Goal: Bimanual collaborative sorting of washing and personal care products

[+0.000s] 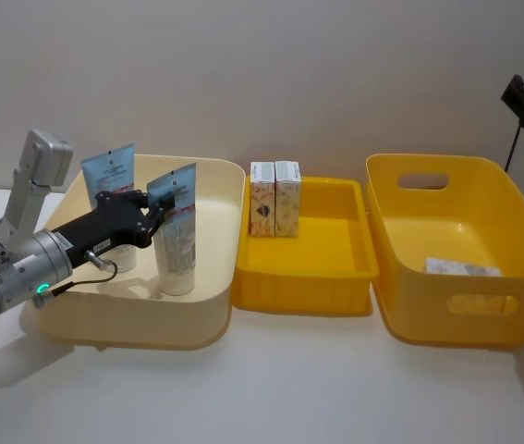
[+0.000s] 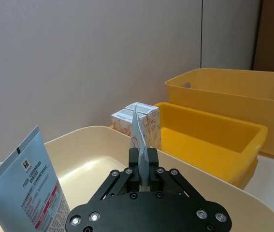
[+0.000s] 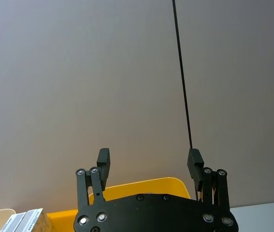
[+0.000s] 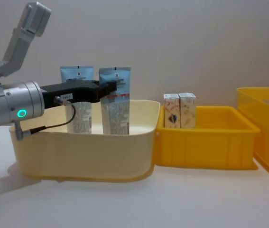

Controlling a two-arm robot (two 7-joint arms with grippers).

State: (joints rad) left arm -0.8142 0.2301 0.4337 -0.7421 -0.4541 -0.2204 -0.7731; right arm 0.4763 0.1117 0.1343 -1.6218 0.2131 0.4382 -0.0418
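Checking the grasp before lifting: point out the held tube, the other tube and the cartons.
Held tube [image 4: 115, 116], chest view, lower white body.
Other tube [image 4: 77, 75], chest view, blue top.
Cartons [image 1: 286, 203], head view, right carton's front.

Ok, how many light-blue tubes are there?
2, both standing in the cream bin: one tube at its back left, the other tube beside it in the jaws of the left gripper. None looks hidden.

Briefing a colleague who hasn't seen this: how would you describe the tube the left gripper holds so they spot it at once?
Look in the cream bin, leftmost of three bins. Two light-blue tubes stand cap-down in it; the held tube is nearer the shallow yellow tray, its flat top edge pinched by the left gripper, while the other tube stands ungripped.
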